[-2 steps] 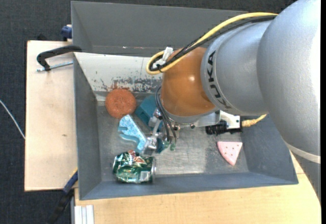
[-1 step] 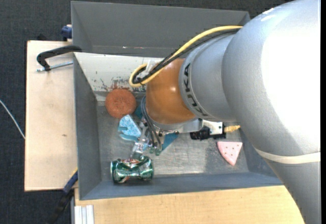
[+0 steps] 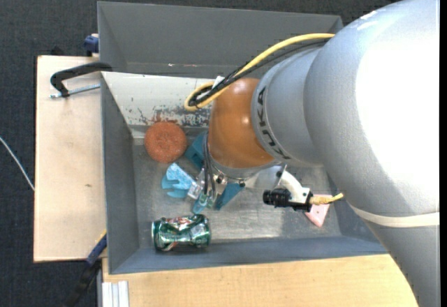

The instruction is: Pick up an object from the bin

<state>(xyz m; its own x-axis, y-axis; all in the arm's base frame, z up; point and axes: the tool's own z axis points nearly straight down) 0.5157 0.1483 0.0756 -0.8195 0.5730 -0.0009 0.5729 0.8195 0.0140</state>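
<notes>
a crumpled light blue scrap (image 3: 176,178) lies on the floor of the bin (image 3: 244,251), just beside the gripper (image 3: 202,199) on its left as the camera sees it, so close that touching or apart cannot be told. the gripper is low in the middle of the bin, and whether it is released or clenched cannot be told, nor whether anything sits in it. a teal piece (image 3: 197,152) shows just beyond the gripper, toward the back wall, and more teal (image 3: 228,194) shows just to its right; whether these are one thing cannot be told. nearer the camera than the gripper and a little left lies a crushed green can (image 3: 181,234) on its side, close to the front wall. farther back and left of the gripper sits a round orange-brown ball (image 3: 165,141). to the gripper's right, a small white and black part is mounted on the arm's wrist, with a pink bit (image 3: 318,213) just past it. above the gripper the arm's orange cover (image 3: 234,124) and a yellow cable (image 3: 279,51) lead back to the right.
</notes>
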